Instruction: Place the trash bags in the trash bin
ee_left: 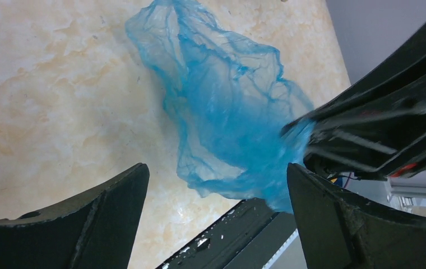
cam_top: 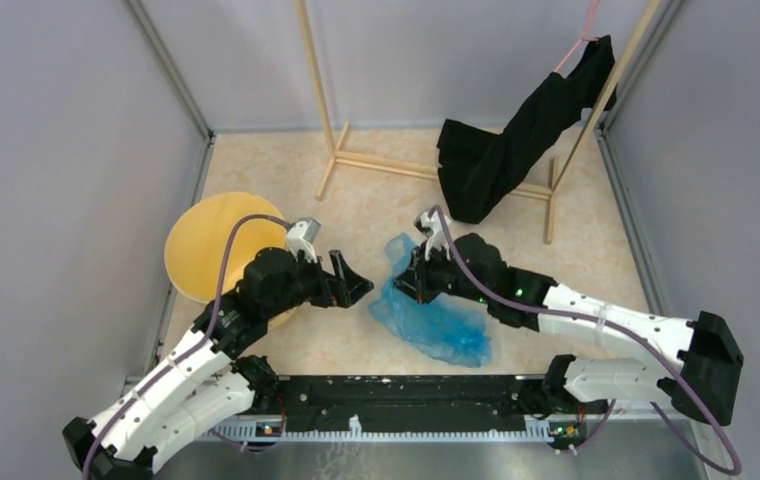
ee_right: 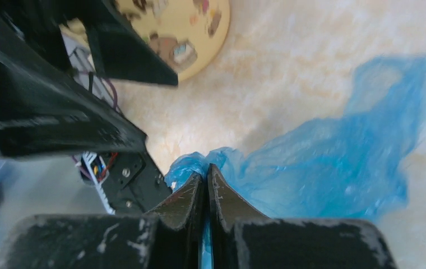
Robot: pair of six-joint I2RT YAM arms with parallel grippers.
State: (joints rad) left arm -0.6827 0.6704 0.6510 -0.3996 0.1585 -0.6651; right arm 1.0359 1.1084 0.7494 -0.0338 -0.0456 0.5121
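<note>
My trash bag (cam_top: 434, 315) reads translucent light blue, deeper blue where its wrinkles pile up. Under the bag, the table (cam_top: 376, 200) is cream marbled with tan veins. Left of the bag, the trash bin (cam_top: 206, 240) is yellow-tan, with small brown printed pictures showing on my right wrist view. Beyond the bag hangs a black garment (cam_top: 511, 140) on a pale wooden rack (cam_top: 426, 168), by a pink strap (cam_top: 581, 35).

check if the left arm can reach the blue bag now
Probably yes: the left gripper is open and faces the trash bag, nothing between; the right gripper only pinches its edge.
</note>
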